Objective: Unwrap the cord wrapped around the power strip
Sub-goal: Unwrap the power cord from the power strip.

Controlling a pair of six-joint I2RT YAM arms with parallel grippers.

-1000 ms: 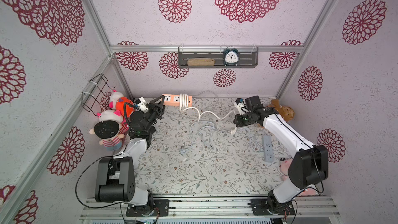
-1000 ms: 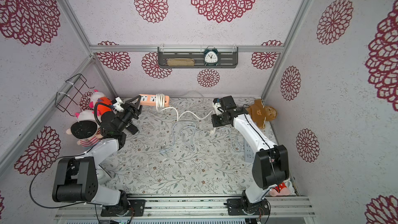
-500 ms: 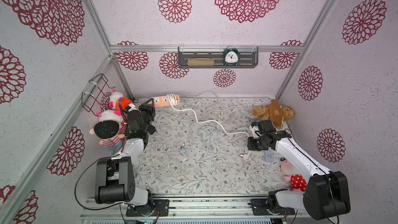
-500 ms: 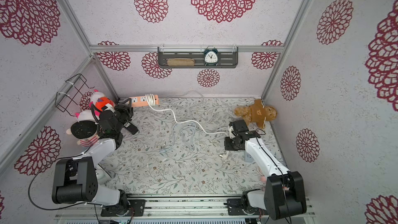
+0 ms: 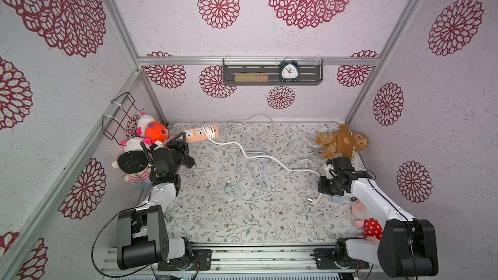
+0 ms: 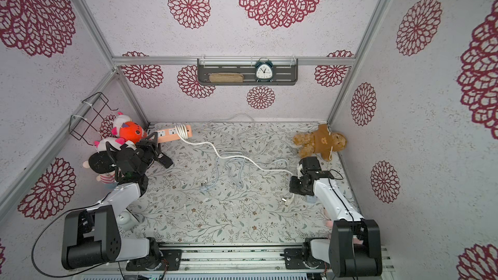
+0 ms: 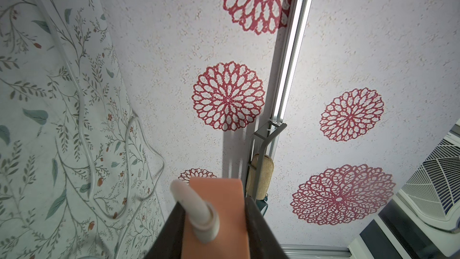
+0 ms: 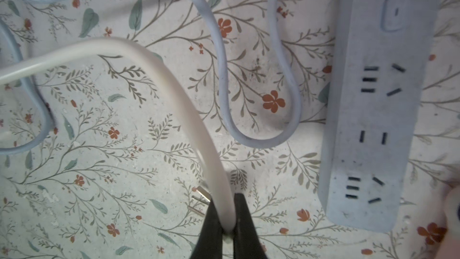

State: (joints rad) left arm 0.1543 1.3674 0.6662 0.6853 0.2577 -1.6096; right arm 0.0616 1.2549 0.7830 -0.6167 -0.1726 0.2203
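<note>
Across the cell floor lies the floral-print table mat. On the back wall I see a grey metal shelf holding a tan fabric pouch and a dark round alarm clock. Back left, the orange rectangular plastic power strip sits clamped in the left gripper. The thick white cord has a few turns round the strip's free end, then trails over the mat to the right gripper, which pinches it near the metal-pronged plug.

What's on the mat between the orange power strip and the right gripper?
In both top views, a white cord runs the whole stretch, crossing loose loops of pale blue cord.
</note>
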